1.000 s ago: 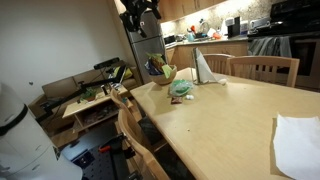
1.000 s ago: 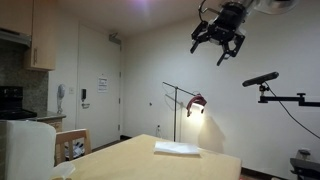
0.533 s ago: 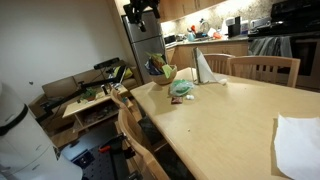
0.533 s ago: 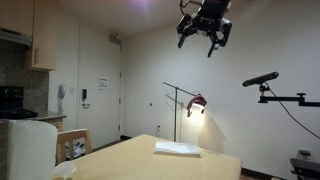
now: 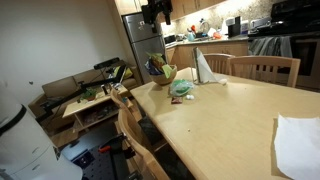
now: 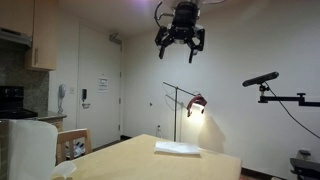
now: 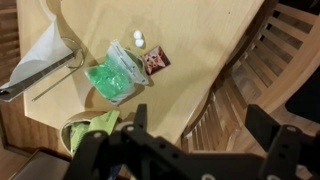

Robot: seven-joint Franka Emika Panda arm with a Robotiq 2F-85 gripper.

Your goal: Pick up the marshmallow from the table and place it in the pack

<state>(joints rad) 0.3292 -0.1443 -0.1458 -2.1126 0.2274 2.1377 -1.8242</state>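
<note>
Gripper (image 6: 180, 47) open aloft, small white marshmallow (image 7: 138, 36), crumpled green pack (image 7: 116, 79)

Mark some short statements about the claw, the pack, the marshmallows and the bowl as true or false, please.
1. The claw is open and holds nothing. True.
2. The claw touches the pack. False: it hangs high above the table, far from the pack.
3. Two small white marshmallows lie on the table beside the pack. True.
4. The bowl stands on a chair. False: it stands on the table, near the pack.
</note>
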